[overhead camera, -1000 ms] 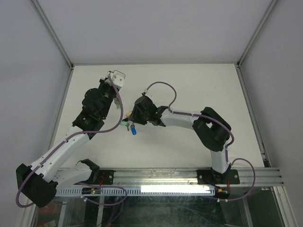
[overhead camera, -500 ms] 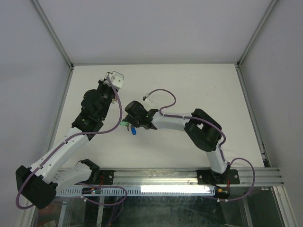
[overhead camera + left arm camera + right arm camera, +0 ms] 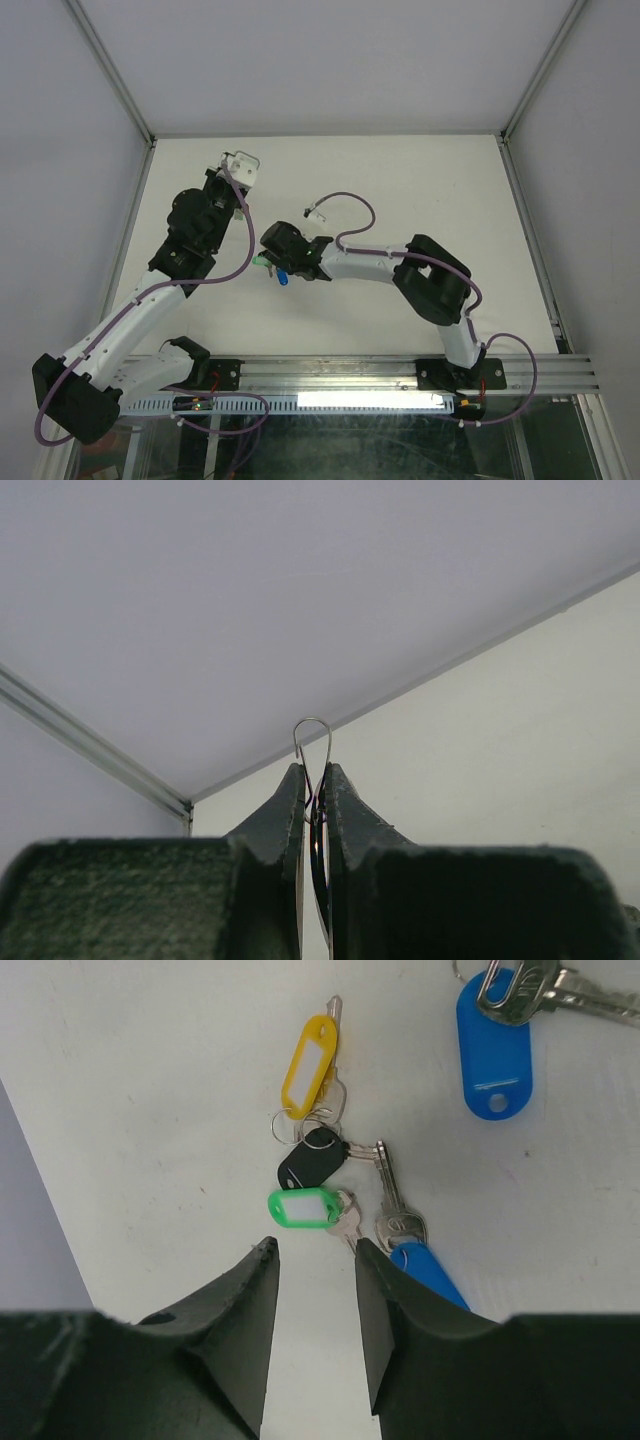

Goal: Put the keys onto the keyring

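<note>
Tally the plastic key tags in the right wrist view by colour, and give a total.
Blue tags: 2
Yellow tag: 1
Green tag: 1
Black tag: 1
Total: 5

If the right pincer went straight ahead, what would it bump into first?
Probably the green tag, lying right ahead of the right pincer; the black tag sits just beyond. Depth is hard to judge.
</note>
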